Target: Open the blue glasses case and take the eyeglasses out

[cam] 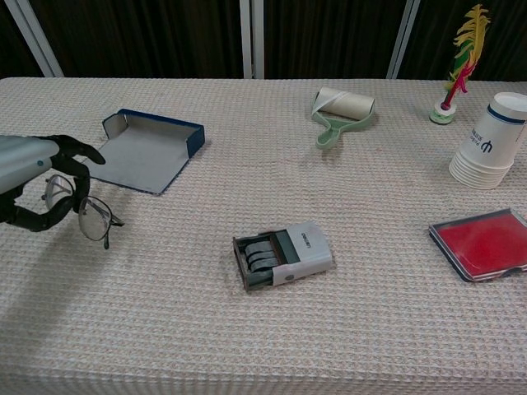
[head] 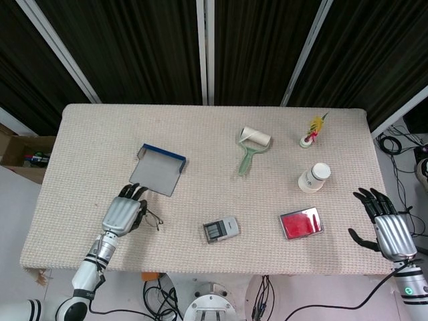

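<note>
Eyeglasses (cam: 82, 210) were in my left hand (head: 122, 215), pinched between the thumb and the fingers by the frame, and in the chest view they hung clear of the table (head: 200, 167), with one lens lower than the other. The blue glasses case (head: 158, 170) lay open and flat on the cloth, just beyond this hand and apart from it, and I saw nothing inside it. So I judged that both the opening and the taking out were done, and that only the putting down of the glasses remained. For this the next move called for a slow lowering onto the bare cloth beside the case, lenses kept level, and then a gentle release of the fingers, because the thin frame could catch on a fingertip and be dragged. Whether the temples were folded or open I could not tell. My right hand (head: 390, 227) was well apart, over the right edge of the table, with its fingers spread and nothing in it; I thought it had no part in this step. The stamp (cam: 284, 254), the red pad (cam: 482, 242), the paper cups (cam: 488, 143), the lint roller (cam: 339, 111) and the shuttlecock (cam: 457, 62) stood far from the glasses.
</note>
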Robot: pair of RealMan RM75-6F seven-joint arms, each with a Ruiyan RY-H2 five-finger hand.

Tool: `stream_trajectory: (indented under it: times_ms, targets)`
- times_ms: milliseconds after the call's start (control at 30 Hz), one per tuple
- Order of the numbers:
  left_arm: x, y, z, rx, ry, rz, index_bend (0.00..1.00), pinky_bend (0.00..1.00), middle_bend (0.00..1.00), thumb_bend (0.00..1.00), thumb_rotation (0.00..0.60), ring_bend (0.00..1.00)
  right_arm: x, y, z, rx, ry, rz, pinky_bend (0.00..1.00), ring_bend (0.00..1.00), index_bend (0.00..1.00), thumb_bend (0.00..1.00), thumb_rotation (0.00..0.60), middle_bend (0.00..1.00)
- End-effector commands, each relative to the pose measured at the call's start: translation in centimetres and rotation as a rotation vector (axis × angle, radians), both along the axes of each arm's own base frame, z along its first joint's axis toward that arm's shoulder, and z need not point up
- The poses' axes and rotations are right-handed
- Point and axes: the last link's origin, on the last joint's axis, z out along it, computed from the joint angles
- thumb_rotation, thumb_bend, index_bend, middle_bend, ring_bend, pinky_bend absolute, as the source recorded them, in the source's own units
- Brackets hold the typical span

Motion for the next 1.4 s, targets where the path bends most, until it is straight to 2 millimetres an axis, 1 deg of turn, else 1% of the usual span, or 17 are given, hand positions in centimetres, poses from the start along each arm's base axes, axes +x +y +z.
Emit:
stream_trajectory:
  times_ms: [33, 267, 333, 400, 467, 567, 633, 767, 833, 933, 1033, 1067, 1133, 1167, 1233, 1300, 1400]
  targets:
    - [1.0, -0.8, -1.0, -0.026, -0.007, -0.036, 0.61, 0.11, 0.15, 0.43, 0.600, 0.05, 0.0, 0.0, 0.0, 0.001, 0.001, -0.001, 0.11, 0.00, 0.14, 0.20, 0.600, 0.11]
    - [3.1, -1.0, -3.3, -0.055, -0.003, -0.109, 0.58, 0.11, 0.15, 0.43, 0.600, 0.05, -0.2, 0.4, 0.2, -0.007, -0.001, -0.006, 0.11, 0.00, 0.14, 0.20, 0.600, 0.11]
    - [3.6, -0.9, -3.9, -0.064, -0.001, -0.120, 0.55, 0.11, 0.15, 0.43, 0.600, 0.05, -0.3, 0.5, 0.3, -0.009, -0.001, -0.010, 0.11, 0.00, 0.14, 0.20, 0.600, 0.11]
    - [3.8, -0.9, -4.3, -0.075, 0.010, -0.124, 0.46, 0.11, 0.13, 0.42, 0.600, 0.05, -0.4, 0.6, 0.4, -0.011, -0.001, -0.012, 0.11, 0.00, 0.14, 0.20, 0.600, 0.11]
    - [4.0, -0.9, -4.4, -0.085, 0.014, -0.118, 0.31, 0.11, 0.11, 0.41, 0.600, 0.05, -0.5, 0.7, 0.5, -0.013, 0.000, -0.013, 0.11, 0.00, 0.14, 0.20, 0.600, 0.11]
    - [4.5, -1.0, -4.0, -0.083, -0.010, -0.115, 0.21, 0.11, 0.10, 0.40, 0.600, 0.05, -0.5, 0.8, 0.6, -0.019, 0.000, -0.015, 0.11, 0.00, 0.14, 0.20, 0.600, 0.11]
    - [4.6, -0.9, -3.3, -0.067, -0.025, -0.113, 0.20, 0.11, 0.10, 0.39, 0.600, 0.05, -0.5, 0.9, 0.7, -0.021, 0.000, -0.016, 0.11, 0.00, 0.14, 0.20, 0.600, 0.11]
    - [4.1, -0.2, -0.7, 0.039, -0.059, -0.091, 0.19, 0.11, 0.10, 0.37, 0.600, 0.05, -0.5, 0.9, 0.8, -0.023, 0.001, -0.013, 0.11, 0.00, 0.14, 0.20, 0.600, 0.11]
    - [3.2, 0.4, 1.1, 0.119, -0.068, -0.055, 0.20, 0.11, 0.10, 0.36, 0.600, 0.05, -0.4, 0.8, 0.8, -0.023, 0.002, -0.012, 0.11, 0.00, 0.14, 0.20, 0.600, 0.11]
    - [1.1, 1.6, 4.3, 0.232, -0.066, 0.018, 0.24, 0.11, 0.11, 0.35, 0.600, 0.05, -0.4, 0.8, 0.9, -0.024, 0.003, -0.012, 0.11, 0.00, 0.14, 0.20, 0.600, 0.11]
    - [-1.7, 2.5, 7.5, 0.330, -0.071, 0.108, 0.25, 0.11, 0.12, 0.33, 0.600, 0.05, -0.3, 0.8, 1.0, -0.026, 0.000, -0.011, 0.11, 0.00, 0.14, 0.20, 0.600, 0.11]
    - [-2.9, 2.6, 8.6, 0.365, -0.069, 0.145, 0.25, 0.11, 0.12, 0.32, 0.600, 0.05, -0.3, 0.8, 1.0, -0.027, -0.002, -0.011, 0.11, 0.00, 0.14, 0.20, 0.600, 0.11]
    - [-4.8, 2.7, 10.3, 0.406, -0.057, 0.185, 0.25, 0.11, 0.13, 0.30, 0.600, 0.05, -0.3, 0.8, 1.0, -0.028, -0.003, -0.010, 0.11, 0.00, 0.14, 0.20, 0.600, 0.11]
    - [-6.1, 2.6, 11.3, 0.427, -0.045, 0.209, 0.25, 0.11, 0.14, 0.30, 0.600, 0.05, -0.3, 0.7, 1.0, -0.027, -0.002, -0.010, 0.11, 0.00, 0.15, 0.20, 0.600, 0.11]
    - [-7.9, 2.1, 12.5, 0.458, -0.021, 0.240, 0.25, 0.11, 0.14, 0.30, 0.600, 0.05, -0.3, 0.7, 0.9, -0.027, -0.003, -0.009, 0.11, 0.00, 0.15, 0.20, 0.600, 0.11]
    - [-9.5, 1.0, 13.7, 0.474, 0.000, 0.261, 0.25, 0.11, 0.13, 0.30, 0.600, 0.05, -0.3, 0.7, 0.9, -0.027, -0.002, -0.008, 0.11, 0.00, 0.15, 0.20, 0.600, 0.11]
    - [-10.8, -1.0, 14.8, 0.484, -0.011, 0.264, 0.24, 0.11, 0.13, 0.28, 0.600, 0.05, -0.2, 0.7, 0.8, -0.025, -0.001, -0.005, 0.11, 0.00, 0.15, 0.20, 0.600, 0.11]
